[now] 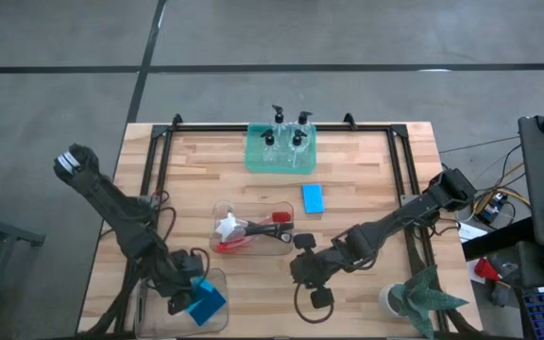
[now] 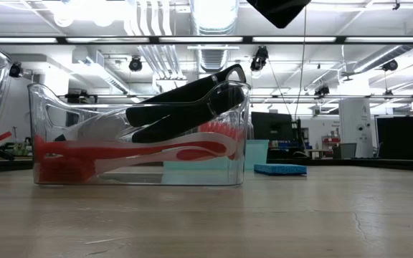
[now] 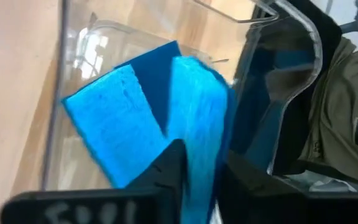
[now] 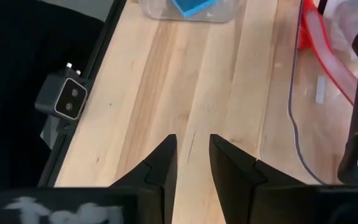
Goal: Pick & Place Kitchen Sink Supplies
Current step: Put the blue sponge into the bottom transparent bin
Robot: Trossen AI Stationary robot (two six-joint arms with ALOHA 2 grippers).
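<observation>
My left gripper (image 1: 185, 295) is down in the clear bin (image 1: 159, 316) at the table's near-left corner, shut on a bright-blue sponge (image 3: 199, 124). A second blue sponge (image 3: 107, 124) lies in that bin beside it. Another blue sponge (image 1: 313, 198) lies flat on the table right of centre. Red, black and white-headed brushes (image 1: 253, 229) lie in the middle clear bin (image 2: 138, 136). Several clear pump bottles (image 1: 286, 137) stand in the green tray (image 1: 253, 156) at the far edge. My right gripper (image 4: 190, 155) hovers over bare wood beside the brush bin, open and holding nothing. My left gripper pinches the blue sponge between its two fingers (image 3: 169, 171), across its thin sides near one end (image 3: 197, 171). The sponge stands on edge and reaches forward from the fingers into the bin, next to the other sponge. Whether its far end touches the bin floor is hidden.
A small potted plant (image 1: 423, 297) stands at the near-right corner. A black frame rail (image 1: 404, 179) runs along the table's sides and far edge. A camera module (image 4: 70, 99) sits on the near rail. Bare wood lies between the two bins and around the loose sponge.
</observation>
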